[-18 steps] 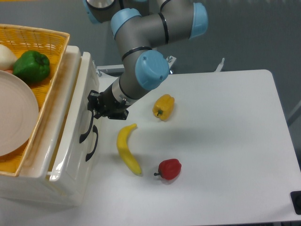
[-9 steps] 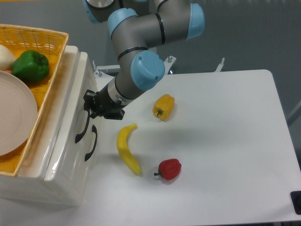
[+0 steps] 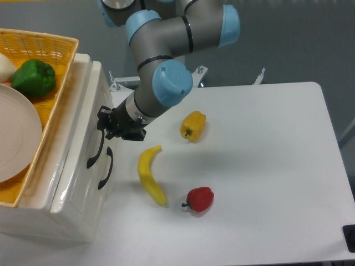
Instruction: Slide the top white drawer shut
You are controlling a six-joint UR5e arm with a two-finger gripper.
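Observation:
The top white drawer (image 3: 75,138) is the uppermost glossy panel of the white cabinet at the left, with a curved black handle (image 3: 94,148) on its front. Only a narrow gap shows between its front panel and the cabinet top. My gripper (image 3: 106,124) sits against the upper part of that panel, just above the handle. Its black fingers are seen end-on, so I cannot make out whether they are open or shut. Nothing is visibly held.
Below it, the lower white drawer carries a similar black handle (image 3: 105,167). A yellow wicker basket (image 3: 52,50) on the cabinet holds a green pepper (image 3: 34,77) and a plate (image 3: 16,138). On the table lie a banana (image 3: 150,174), a yellow pepper (image 3: 192,126) and a red pepper (image 3: 200,198).
My gripper has moved left against the drawer front, and the top drawer has slid left into the cabinet, carrying the basket with it. The gap at the cabinet top has narrowed.

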